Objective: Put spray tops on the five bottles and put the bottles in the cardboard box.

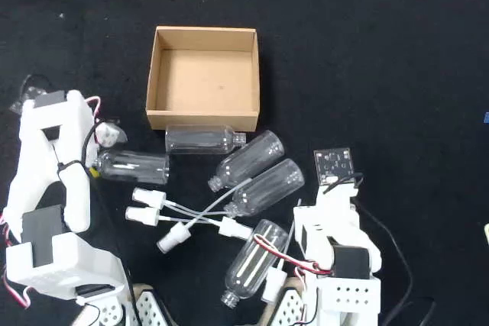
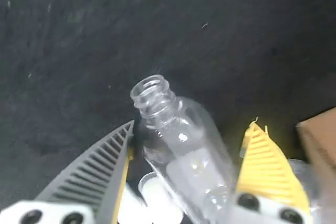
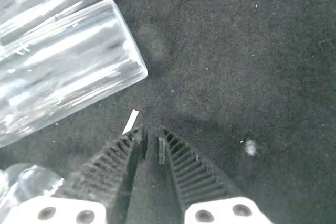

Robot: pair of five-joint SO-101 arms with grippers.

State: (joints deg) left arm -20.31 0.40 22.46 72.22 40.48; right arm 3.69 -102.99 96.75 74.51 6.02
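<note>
High view, box: the cardboard box [image 1: 151, 74] stands open-topped, with nothing inside it.
High view, bottles: five clear, uncapped bottles lie on the black counter [image 1: 397, 74] on the arms' side of the box. The near-wall bottle [image 1: 202, 140] lies just beside the box. The left arm's bottle [image 1: 134, 166] lies off the box's corner. The paired bottles [image 1: 248, 159] lie side by side a little farther out. The last bottle [image 1: 252, 263] is farthest from the box.
High view, spray tops: the loose spray tops [image 1: 149, 196] are clustered beyond the bottles from the box, with their dip tubes crossing.
Left wrist view, fingers: the left gripper [image 2: 192, 127] has its fingers spread to either side of the bottle's shoulder, not clamped on it. The threaded neck points away from the box.
Right wrist view, fingers: the right gripper [image 3: 150, 132] is all but closed on nothing. It hangs over bare counter near the bases of the paired bottles.
Step in hand: probably securing the first bottle, since no top is fitted.
Next move: the left fingers should close on the bottle and bring its neck within reach, while the right arm opens and fetches one top.
Edges and room: the near-wall bottle crowds the box's front wall. The crossed tubes may drag neighbouring tops. The counter is open beyond the box and off its side towards the right arm.
</note>
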